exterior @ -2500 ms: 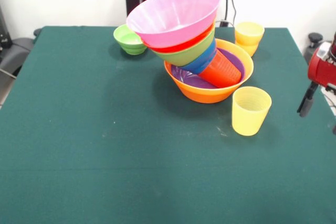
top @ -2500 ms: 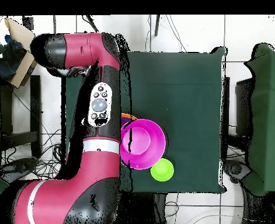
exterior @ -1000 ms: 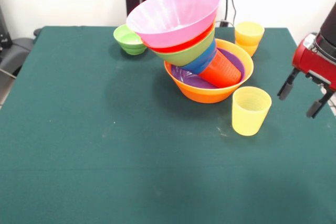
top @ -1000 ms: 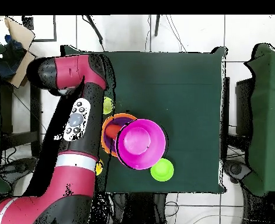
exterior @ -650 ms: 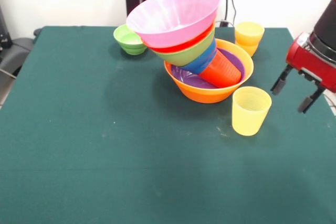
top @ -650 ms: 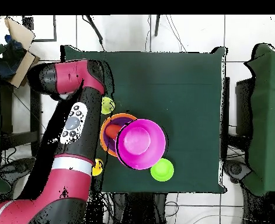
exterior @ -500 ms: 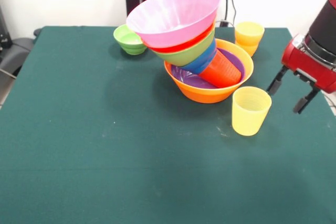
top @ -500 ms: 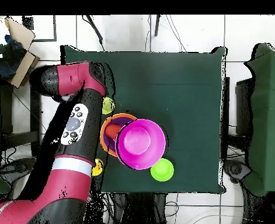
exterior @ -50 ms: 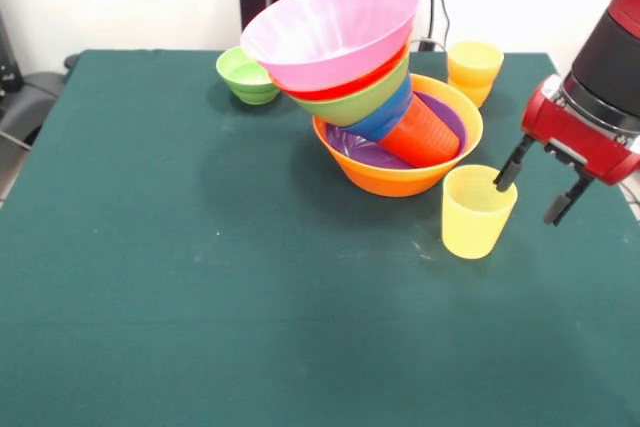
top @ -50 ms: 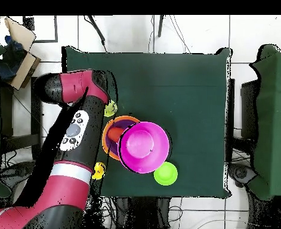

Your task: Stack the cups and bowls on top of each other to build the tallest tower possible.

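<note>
While the tower (exterior @ -50 ms: 375, 97) leans left on the green table (exterior @ -50 ms: 180, 277), its large pink bowl (exterior @ -50 ms: 330, 27) tops red-orange, green and blue bowls on a tilted red-orange cup (exterior @ -50 ms: 425, 134), all inside the large orange bowl (exterior @ -50 ms: 400, 179) at centre. Nearer right stands 1 pale yellow cup (exterior @ -50 ms: 477, 211), with the gripper (exterior @ -50 ms: 531, 187) spread open over its right rim. Far behind sit another yellow cup (exterior @ -50 ms: 474, 70) and a small green bowl (exterior @ -50 ms: 246, 77). White walls rise beyond.

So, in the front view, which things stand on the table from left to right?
Small green bowl → tower in its large orange bowl → pale yellow cup. The far yellow cup overlaps in order, so I omit it.
</note>
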Motion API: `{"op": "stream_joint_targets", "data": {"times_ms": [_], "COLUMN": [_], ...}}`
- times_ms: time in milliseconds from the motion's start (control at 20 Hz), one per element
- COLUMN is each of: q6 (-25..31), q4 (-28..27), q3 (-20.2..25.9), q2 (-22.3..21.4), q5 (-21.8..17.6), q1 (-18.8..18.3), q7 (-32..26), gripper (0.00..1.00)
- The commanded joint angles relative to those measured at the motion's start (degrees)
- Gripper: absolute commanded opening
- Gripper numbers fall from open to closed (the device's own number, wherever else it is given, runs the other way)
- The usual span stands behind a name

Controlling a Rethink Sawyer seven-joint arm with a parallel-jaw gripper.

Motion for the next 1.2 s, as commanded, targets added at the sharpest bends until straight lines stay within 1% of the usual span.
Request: {"op": "stream_joint_targets", "data": {"times_ms": [50, 350, 650, 750, 850, 1200], "q6": [-4.8, -3.4, -2.5, -4.3, -4.7, -5.9], "q4": [6.9, 9.2, 9.9, 10.0, 9.8, 11.1], "q3": [3.4, 6.1, 6.2, 5.6, 5.3, 6.4], "q2": [2.6, 1.4, 1.5, 1.8, 1.9, 1.3], "q5": [-0.8, 1.1, 1.2, 0.7, 0.3, 1.1], "q1": [0.6, -0.2, -0.2, 0.1, 0.1, 0.0], "q7": [9.9, 7.9, 7.3, 7.7, 7.4, 7.3], "gripper": [1.00, 1.00, 1.00, 1.00, 1.00, 1.00]}}
